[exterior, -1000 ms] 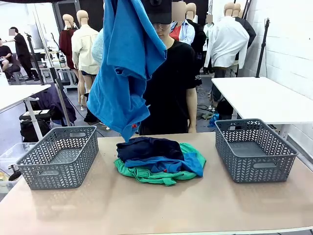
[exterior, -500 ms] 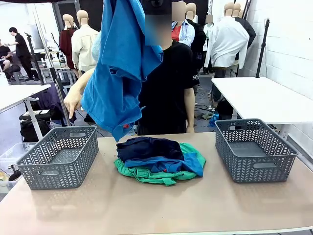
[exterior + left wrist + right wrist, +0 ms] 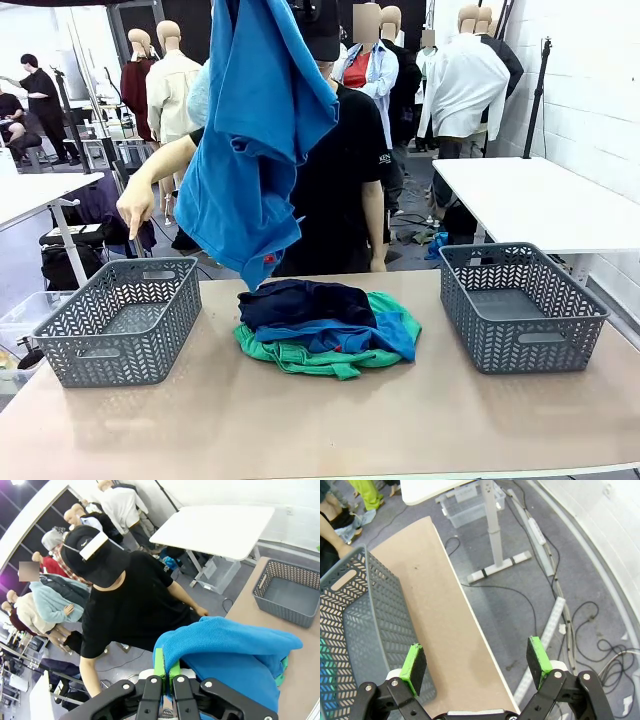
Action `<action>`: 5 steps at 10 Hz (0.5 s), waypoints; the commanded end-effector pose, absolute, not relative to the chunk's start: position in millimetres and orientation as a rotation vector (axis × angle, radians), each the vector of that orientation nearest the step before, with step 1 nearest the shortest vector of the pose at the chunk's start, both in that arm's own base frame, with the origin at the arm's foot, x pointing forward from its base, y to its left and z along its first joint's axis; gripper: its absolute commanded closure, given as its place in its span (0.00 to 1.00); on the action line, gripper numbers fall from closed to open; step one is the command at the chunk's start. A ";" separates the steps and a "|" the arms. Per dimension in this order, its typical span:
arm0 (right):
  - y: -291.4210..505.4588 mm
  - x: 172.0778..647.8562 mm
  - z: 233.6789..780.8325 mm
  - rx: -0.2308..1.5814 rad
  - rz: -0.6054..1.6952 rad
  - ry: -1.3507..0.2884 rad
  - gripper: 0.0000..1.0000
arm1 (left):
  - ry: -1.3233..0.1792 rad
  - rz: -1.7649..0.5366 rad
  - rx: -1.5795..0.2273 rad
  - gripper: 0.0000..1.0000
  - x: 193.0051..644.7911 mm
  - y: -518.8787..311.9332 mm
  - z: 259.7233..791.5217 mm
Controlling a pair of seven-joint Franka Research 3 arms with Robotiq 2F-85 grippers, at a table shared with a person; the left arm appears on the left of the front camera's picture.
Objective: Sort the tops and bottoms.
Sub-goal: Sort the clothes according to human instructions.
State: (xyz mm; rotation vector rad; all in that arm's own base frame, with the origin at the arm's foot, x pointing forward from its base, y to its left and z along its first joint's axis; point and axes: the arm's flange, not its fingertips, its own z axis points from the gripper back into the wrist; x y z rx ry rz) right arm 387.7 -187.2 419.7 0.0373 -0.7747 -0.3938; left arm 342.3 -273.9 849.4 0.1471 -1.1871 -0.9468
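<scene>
The left pincer (image 3: 166, 664), clamped on a blue shirt (image 3: 250, 150), hangs it lengthwise — the left basket (image 3: 125, 352) lies below, probably slightly leftward.

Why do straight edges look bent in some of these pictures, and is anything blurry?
Left wrist view: a wide-angle lens bows the wall edge; the shirt is sharp. Right wrist view: the wall base bows too. Front view: edges look straight, light even, soft shadow under the pile.
</scene>
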 end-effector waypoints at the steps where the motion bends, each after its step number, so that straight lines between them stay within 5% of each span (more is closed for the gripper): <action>1: -186.9 387.2 420.6 0.031 -0.385 -0.772 0.00 | -1.200 -0.940 0.159 1.00 339.3 -271.6 853.8; 5: -186.9 387.2 420.6 0.031 -0.385 -0.772 0.00 | -1.200 -0.940 0.159 1.00 339.3 -271.6 853.8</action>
